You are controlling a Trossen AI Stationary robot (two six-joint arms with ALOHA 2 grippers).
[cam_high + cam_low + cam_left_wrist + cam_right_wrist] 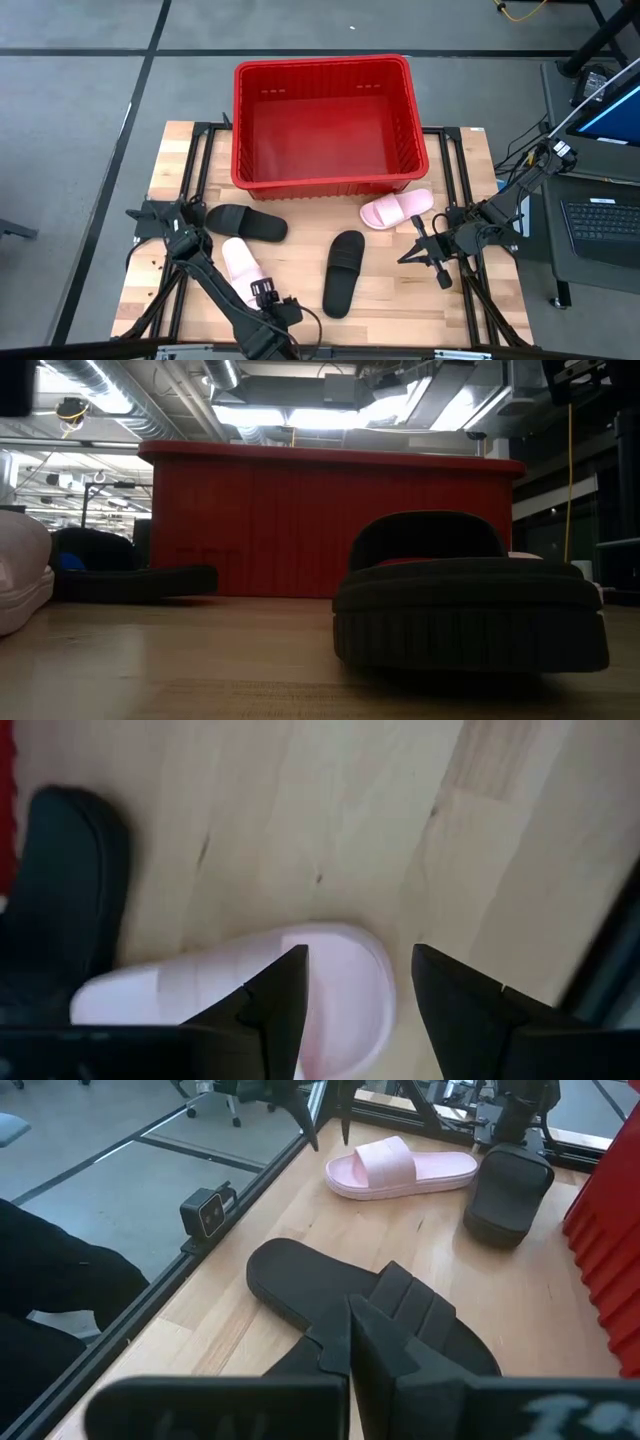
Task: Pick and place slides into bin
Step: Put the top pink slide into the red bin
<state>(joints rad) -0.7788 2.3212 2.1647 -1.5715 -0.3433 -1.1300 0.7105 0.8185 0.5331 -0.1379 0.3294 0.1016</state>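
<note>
Red plastic fills the far middle of the table in my high view: the bin (325, 180) stands there with nothing inside it, and all four slides lie on the wooden table (170, 155) in front of it. One black slide (245, 222) is near the bin's left corner, a pink slide (242, 265) lies just below it, a second black slide (343, 272) is in the middle, and the other pink slide (397, 209) lies almost against the bin's right corner. My left gripper (268, 297) hangs at the near end of the first pink slide; my right gripper (428, 252) waits to the right of the middle black slide. From the low view I see the middle black slide (470, 600) close up, the bin wall (300, 525) behind it, and the other black slide (130, 575) to the side. From the left wrist view the left gripper (358, 982) has its jaws spread apart with nothing between them, one finger over the pink slide (250, 995). From the right wrist view the right gripper's (350, 1315) fingers seem pressed together, holding nothing, though I cannot be fully sure because they overlap the black slide (380, 1320) below them.
</note>
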